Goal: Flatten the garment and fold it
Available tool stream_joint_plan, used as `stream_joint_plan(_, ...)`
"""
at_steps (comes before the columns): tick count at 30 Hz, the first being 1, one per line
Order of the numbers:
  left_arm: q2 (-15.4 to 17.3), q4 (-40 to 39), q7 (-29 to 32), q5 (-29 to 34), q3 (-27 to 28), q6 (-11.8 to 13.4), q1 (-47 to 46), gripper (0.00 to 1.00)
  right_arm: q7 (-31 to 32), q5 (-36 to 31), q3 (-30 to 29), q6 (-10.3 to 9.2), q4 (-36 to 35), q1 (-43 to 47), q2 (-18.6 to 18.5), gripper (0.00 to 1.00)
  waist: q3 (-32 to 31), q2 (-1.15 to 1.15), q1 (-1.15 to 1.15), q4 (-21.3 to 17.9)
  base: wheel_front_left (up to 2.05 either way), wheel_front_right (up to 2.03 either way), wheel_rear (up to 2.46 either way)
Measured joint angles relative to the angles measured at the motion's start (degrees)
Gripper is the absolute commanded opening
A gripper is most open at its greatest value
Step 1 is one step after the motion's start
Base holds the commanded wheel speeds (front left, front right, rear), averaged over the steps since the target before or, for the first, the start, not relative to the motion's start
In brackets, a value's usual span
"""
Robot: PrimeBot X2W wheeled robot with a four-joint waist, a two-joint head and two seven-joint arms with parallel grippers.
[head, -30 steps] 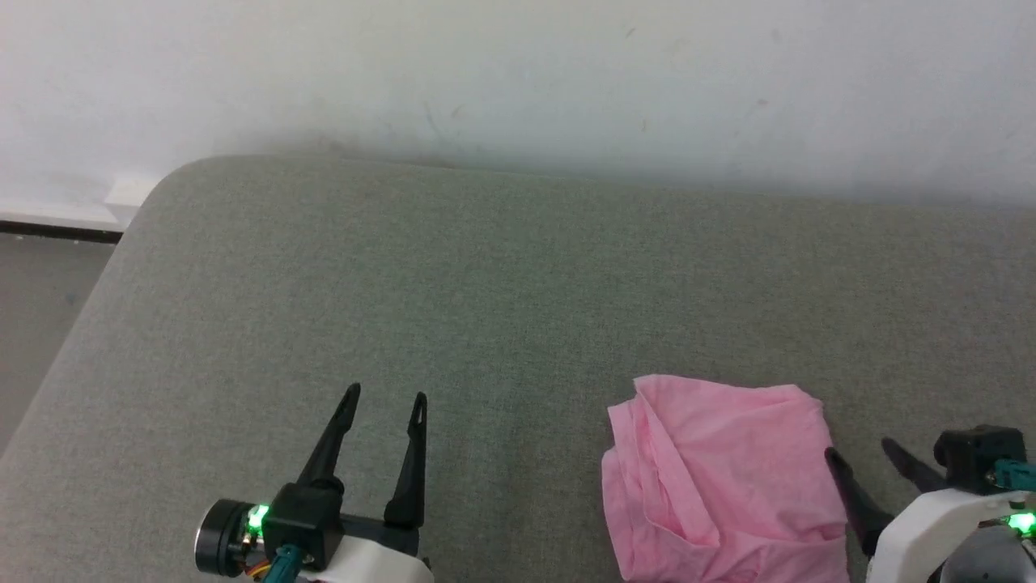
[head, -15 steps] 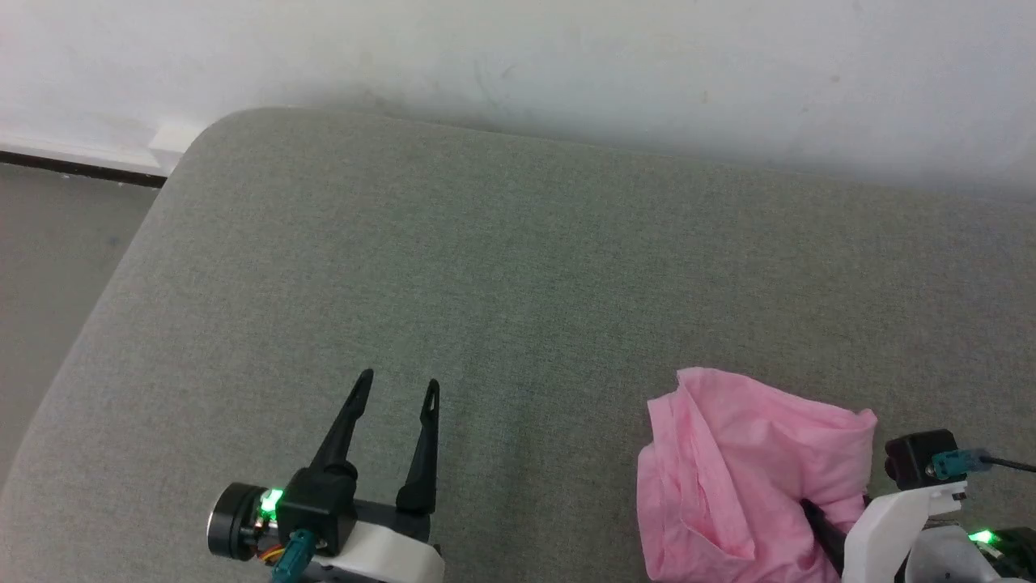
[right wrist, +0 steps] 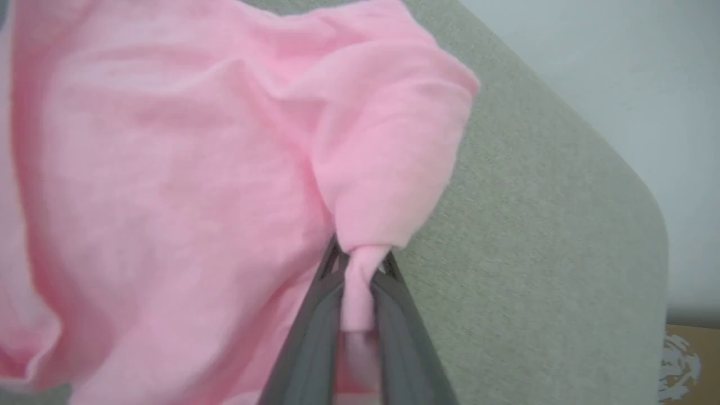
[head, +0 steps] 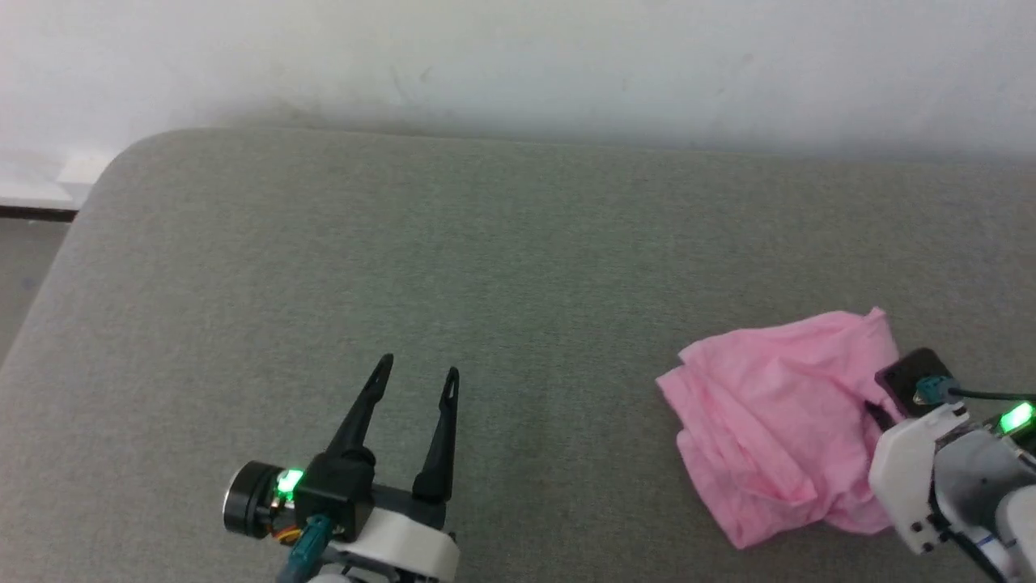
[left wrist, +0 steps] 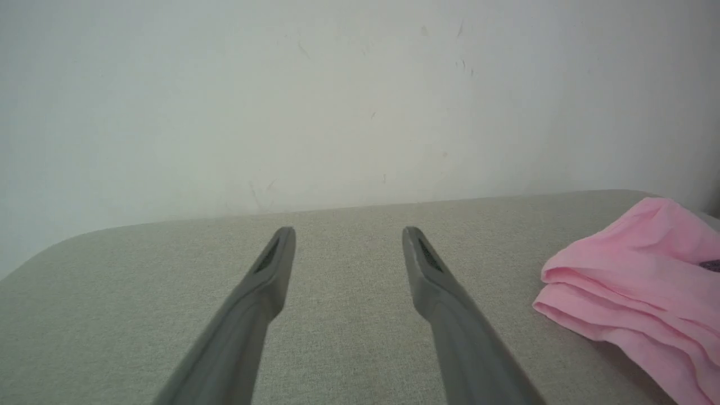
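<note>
My right gripper [right wrist: 360,261] is clamping a bunched edge of the pink shorts [head: 777,421], folded up at the right of the grey cushion [head: 486,243]; my left gripper [head: 414,374] is hovering, fingers spread. I'm aiming to move them to the right, keeping the folds together.

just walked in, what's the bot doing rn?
It is working on a pink garment that lies on the grey padded surface, already folded into a compact bundle. The right gripper is shut on a bunched bit of cloth at the garment's edge. The left gripper is open, over bare surface and well apart from the garment.
</note>
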Motion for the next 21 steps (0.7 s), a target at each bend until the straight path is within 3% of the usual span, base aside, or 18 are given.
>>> stream_joint_plan(6, -0.4, 0.3, 0.0, 1.4, -1.5, -0.7, -5.2, 1.0, -1.2, -1.0, 7.0, 0.01, 0.5, -6.6, -15.7, 0.0, 1.4, 0.0, 0.0, -6.0, 0.0, 0.0, 0.0)
stream_joint_plan(10, -0.5, 0.5, 0.0, 2.0, -2.0, -0.8, -8.8, 1.0, -4.0, 1.3, 9.0, 0.02, 4.9, -10.2, -22.9, 0.0, 3.7, 0.0, 0.0, -9.5, 0.0, 0.0, 0.0)
stream_joint_plan(15, -0.4, -0.5, 0.0, 3.3, -3.2, -1.3, -13.0, 1.0, -9.2, 2.6, 9.7, 0.02, 12.1, -13.5, -27.4, 0.0, 8.1, 0.0, 0.0, -12.3, 0.0, 0.0, 0.0)
stream_joint_plan(21, -0.2, -1.8, 0.0, 4.2, -4.5, -1.7, -17.3, 1.0, -16.4, 2.3, 6.9, 0.02, 22.7, -16.7, -29.0, 0.0, 14.5, 0.0, 0.01, -14.0, 0.0, 0.0, 0.0)
